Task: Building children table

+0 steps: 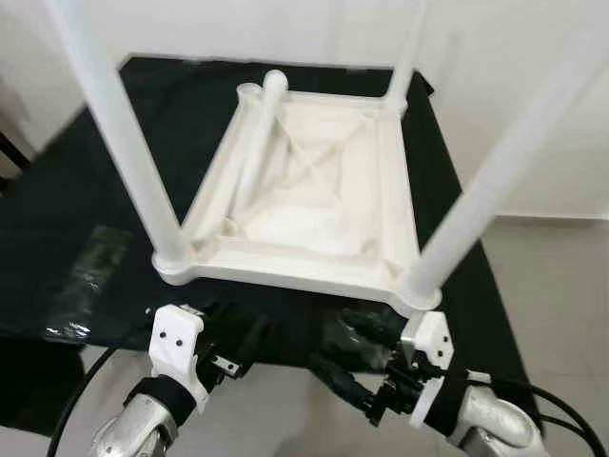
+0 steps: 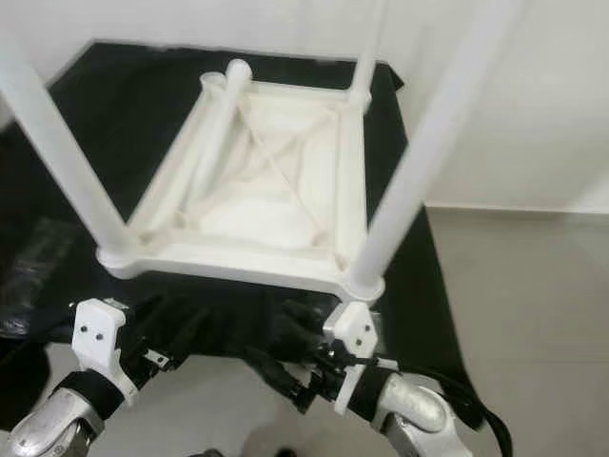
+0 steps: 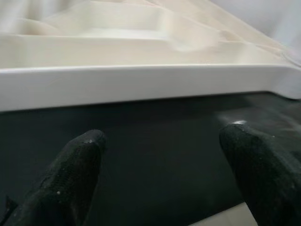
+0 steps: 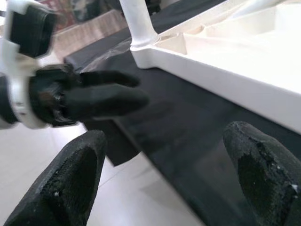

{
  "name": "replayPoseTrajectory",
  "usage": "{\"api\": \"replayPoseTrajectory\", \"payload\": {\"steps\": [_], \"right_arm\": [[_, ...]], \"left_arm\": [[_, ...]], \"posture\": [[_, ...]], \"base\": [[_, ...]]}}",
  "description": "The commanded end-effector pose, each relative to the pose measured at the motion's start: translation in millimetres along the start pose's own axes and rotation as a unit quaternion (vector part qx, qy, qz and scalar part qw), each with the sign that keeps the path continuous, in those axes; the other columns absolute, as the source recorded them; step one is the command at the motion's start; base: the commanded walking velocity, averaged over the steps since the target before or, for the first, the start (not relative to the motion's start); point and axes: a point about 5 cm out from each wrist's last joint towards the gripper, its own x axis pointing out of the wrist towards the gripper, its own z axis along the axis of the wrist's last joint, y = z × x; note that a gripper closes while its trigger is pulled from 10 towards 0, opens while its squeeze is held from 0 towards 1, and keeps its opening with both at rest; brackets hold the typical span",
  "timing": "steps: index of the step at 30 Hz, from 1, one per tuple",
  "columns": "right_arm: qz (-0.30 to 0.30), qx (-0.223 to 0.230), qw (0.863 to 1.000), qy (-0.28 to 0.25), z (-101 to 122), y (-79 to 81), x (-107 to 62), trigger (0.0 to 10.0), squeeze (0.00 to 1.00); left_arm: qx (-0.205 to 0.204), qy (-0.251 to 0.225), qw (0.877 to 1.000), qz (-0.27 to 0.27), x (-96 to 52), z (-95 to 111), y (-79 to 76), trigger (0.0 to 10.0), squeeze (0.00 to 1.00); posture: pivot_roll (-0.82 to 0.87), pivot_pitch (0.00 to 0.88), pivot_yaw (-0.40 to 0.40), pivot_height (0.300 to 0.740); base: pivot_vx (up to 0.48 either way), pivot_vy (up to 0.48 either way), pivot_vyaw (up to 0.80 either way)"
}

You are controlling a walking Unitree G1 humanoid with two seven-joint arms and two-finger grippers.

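Note:
A white plastic table (image 1: 285, 262) lies upside down on a black cloth (image 1: 86, 181). Three legs stand up from its corners: near left (image 1: 119, 143), near right (image 1: 495, 181) and far right (image 1: 404, 62). A fourth leg (image 1: 259, 143) lies loose inside the tabletop, leaning toward the far left corner. My left gripper (image 1: 238, 347) is open just below the table's near rim (image 3: 141, 84), and its black fingers (image 4: 99, 96) appear in the right wrist view. My right gripper (image 1: 347, 347) is open wide under the near right corner, pointing left.
Crumpled clear plastic wrap (image 1: 90, 276) lies on the cloth at the left. Light tiled floor (image 1: 561, 305) runs along the right side and in front of the cloth. A white wall (image 1: 514, 38) stands close behind the table.

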Motion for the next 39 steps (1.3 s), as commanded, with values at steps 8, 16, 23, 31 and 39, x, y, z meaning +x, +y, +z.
{"api": "replayPoseTrajectory", "payload": {"steps": [8, 16, 23, 31, 39], "right_arm": [[0.005, 0.006, 1.000, 0.010, -2.8, -3.1, -3.6, 10.0, 0.00], [-0.019, 0.013, 1.000, 0.000, -2.1, -7.5, -1.0, 10.0, 0.00], [-0.121, 0.006, 0.992, -0.033, 6.2, -25.8, 5.5, 10.0, 0.00], [-0.253, -0.023, 0.967, -0.028, 7.9, -50.3, 14.9, 10.0, 0.00], [-0.292, -0.046, 0.955, -0.009, 7.5, -58.6, 15.4, 10.0, 0.00]], "left_arm": [[-0.014, 0.005, 1.000, -0.021, -0.1, -3.5, -9.0, 10.0, 0.00], [-0.019, 0.010, 0.999, -0.029, 0.0, -6.0, -11.1, 10.0, 0.00], [-0.017, 0.009, 0.999, -0.034, 3.9, -5.9, -10.4, 10.0, 0.00], [-0.015, -0.001, 0.999, -0.043, 17.6, -7.7, -13.8, 10.0, 0.00], [-0.018, -0.003, 0.999, -0.036, 20.7, -8.4, -12.9, 10.0, 0.00]], "posture": [[0.04, 0.246, -0.054, 0.740], [0.04, 0.242, -0.052, 0.740], [0.04, 0.237, -0.052, 0.740], [0.04, 0.236, -0.053, 0.740], [0.04, 0.242, -0.057, 0.740]], "base": [[0.000, -0.480, 0.00], [0.000, -0.480, 0.00], [0.000, -0.480, 0.00], [0.000, -0.478, 0.00], [0.000, -0.472, 0.00]]}}
